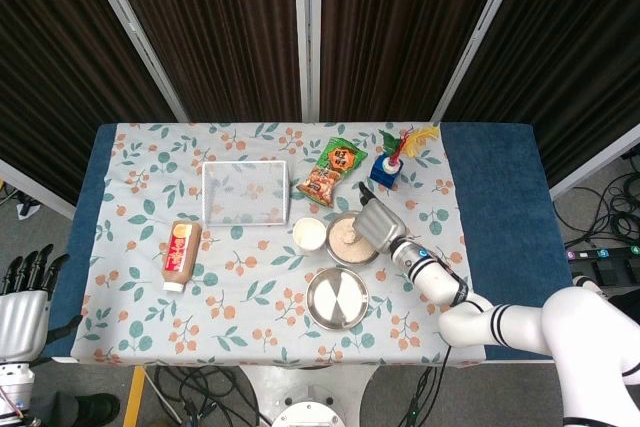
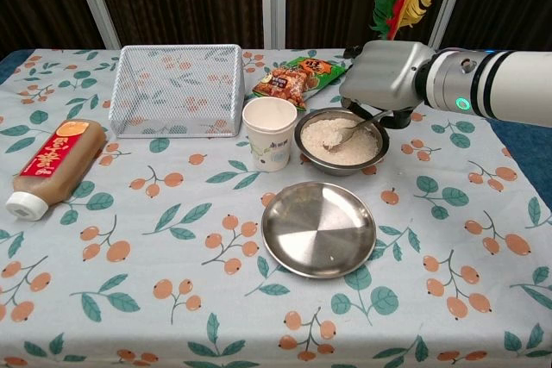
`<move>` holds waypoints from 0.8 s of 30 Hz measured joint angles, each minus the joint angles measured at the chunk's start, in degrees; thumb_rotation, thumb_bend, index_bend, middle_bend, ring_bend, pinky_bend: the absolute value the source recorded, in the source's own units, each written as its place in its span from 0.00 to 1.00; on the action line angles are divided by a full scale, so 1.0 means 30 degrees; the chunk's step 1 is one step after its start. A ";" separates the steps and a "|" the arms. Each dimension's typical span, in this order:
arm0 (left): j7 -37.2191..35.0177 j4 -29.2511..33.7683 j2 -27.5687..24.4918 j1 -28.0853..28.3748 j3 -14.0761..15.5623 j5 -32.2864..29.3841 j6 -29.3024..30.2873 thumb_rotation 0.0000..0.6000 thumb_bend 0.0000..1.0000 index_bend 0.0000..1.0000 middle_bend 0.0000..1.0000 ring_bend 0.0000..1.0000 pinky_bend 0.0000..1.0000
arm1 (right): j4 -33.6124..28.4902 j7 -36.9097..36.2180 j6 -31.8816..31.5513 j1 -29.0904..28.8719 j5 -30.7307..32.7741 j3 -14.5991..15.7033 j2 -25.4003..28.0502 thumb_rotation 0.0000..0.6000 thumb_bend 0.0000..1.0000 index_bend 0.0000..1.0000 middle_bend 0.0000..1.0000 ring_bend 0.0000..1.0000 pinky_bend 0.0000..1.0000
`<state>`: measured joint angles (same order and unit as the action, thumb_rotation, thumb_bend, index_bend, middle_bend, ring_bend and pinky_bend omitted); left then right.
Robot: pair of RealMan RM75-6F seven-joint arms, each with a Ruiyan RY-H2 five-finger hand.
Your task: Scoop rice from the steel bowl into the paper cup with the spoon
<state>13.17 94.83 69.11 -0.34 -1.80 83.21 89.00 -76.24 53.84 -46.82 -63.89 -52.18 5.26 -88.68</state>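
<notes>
the right hand [image 2: 385, 76] hangs over the far right rim of the steel bowl [image 2: 341, 141], its fingers clamped on the handle of the spoon [image 2: 347, 134]; the spoon slants down to the left with its tip dug into the white rice [image 2: 332, 146] near the middle of the bowl. the paper cup [image 2: 270, 132] stands upright just left of the bowl, almost touching it. a flat steel plate [image 2: 318, 228] lies nearer than the bowl, close to it. a white wire basket [image 2: 176, 90] sits far left, with a brown sauce bottle [image 2: 48, 165] lying on its side at the left edge. an orange snack packet [image 2: 297, 78] lies beyond the cup. the left hand [image 1: 20, 299] hangs off the table's left side in the head view, holding nothing, fingers straight and a little apart
</notes>
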 measured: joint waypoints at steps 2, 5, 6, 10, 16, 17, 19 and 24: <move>0.0006 -0.0003 -0.0002 -0.0013 0.0012 0.0040 0.0034 1.00 0.14 0.21 0.14 0.07 0.07 | 0.0025 -0.0661 -0.0259 0.0390 -0.0366 -0.0056 0.0094 1.00 0.33 0.58 0.58 0.25 0.00; 0.0029 0.0008 -0.0020 -0.0035 0.0017 0.0095 0.0103 1.00 0.14 0.21 0.14 0.07 0.07 | -0.0015 -0.1566 -0.0693 0.0911 -0.0969 -0.0182 0.0351 1.00 0.33 0.58 0.58 0.25 0.00; 0.0031 0.0010 -0.0023 -0.0040 0.0014 0.0104 0.0118 1.00 0.14 0.21 0.14 0.07 0.07 | -0.0059 -0.1831 -0.0831 0.1052 -0.1139 -0.0241 0.0451 1.00 0.33 0.58 0.58 0.25 0.00; 0.0101 0.0070 -0.0067 -0.0049 0.0007 0.0174 0.0185 1.00 0.14 0.21 0.14 0.07 0.07 | -0.0403 -0.2918 -0.1449 0.1611 -0.1856 -0.0624 0.1037 1.00 0.33 0.58 0.58 0.25 0.00; 0.0265 0.0242 -0.0172 -0.0018 -0.0041 0.0214 0.0214 1.00 0.14 0.21 0.14 0.07 0.07 | -0.1464 -0.3630 -0.2155 0.2089 -0.2761 -0.1240 0.2020 1.00 0.33 0.58 0.58 0.25 0.00; 0.0290 0.0252 -0.0182 -0.0012 -0.0044 0.0222 0.0214 1.00 0.14 0.21 0.14 0.07 0.07 | -0.1691 -0.3655 -0.2241 0.2125 -0.2927 -0.1346 0.2144 1.00 0.33 0.58 0.58 0.25 0.00; 0.0334 0.0275 -0.0201 0.0002 -0.0052 0.0229 0.0205 1.00 0.14 0.21 0.14 0.07 0.07 | -0.2019 -0.3627 -0.2317 0.2133 -0.3162 -0.1516 0.2302 1.00 0.33 0.58 0.58 0.25 0.00; 0.0349 0.0270 -0.0212 -0.0016 -0.0034 0.0173 0.0172 1.00 0.14 0.21 0.14 0.07 0.07 | -0.2777 -0.3363 -0.1947 0.1740 -0.3340 -0.2222 0.2587 1.00 0.33 0.58 0.58 0.25 0.00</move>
<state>14.22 95.64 68.47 -0.39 -1.90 83.73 89.52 -84.57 43.75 -52.66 -58.67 -62.20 -1.41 -80.92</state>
